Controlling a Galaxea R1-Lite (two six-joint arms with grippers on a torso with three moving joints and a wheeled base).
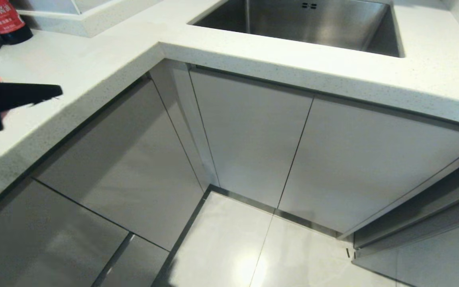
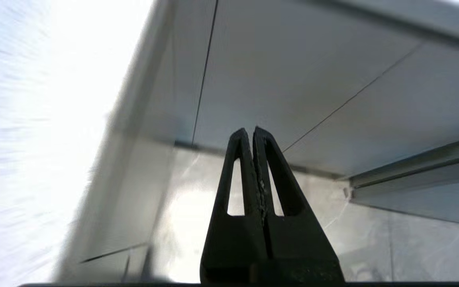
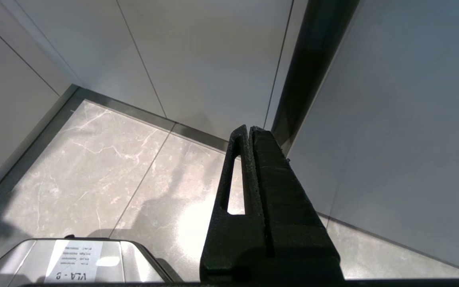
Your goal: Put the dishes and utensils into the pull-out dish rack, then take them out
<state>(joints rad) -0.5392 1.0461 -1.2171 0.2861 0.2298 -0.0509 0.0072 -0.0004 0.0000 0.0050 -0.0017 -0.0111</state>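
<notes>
Cabinet fronts (image 1: 253,139) of pale grey, flat and closed, are seen below a white speckled stone countertop (image 1: 94,67) that wraps around a corner, with a stainless steel sink basin (image 1: 313,24) sunk into it at the far side. No pull-out dish rack, plate, bowl, chopsticks or spoon can be made out in any view; a faint pink patch at the head view's left edge is too hidden behind the arm to identify. The black left gripper (image 1: 56,91) is held level above the countertop edge at the left, its fingers pressed together with nothing between them, as the left wrist view confirms (image 2: 250,131). The black right gripper (image 3: 249,129) is hung low beside the cabinets over the glossy grey marbled floor tiles (image 3: 94,167), likewise closed and empty. A dark bottle with a red label (image 1: 4,20) stands at the countertop's far left corner.
</notes>
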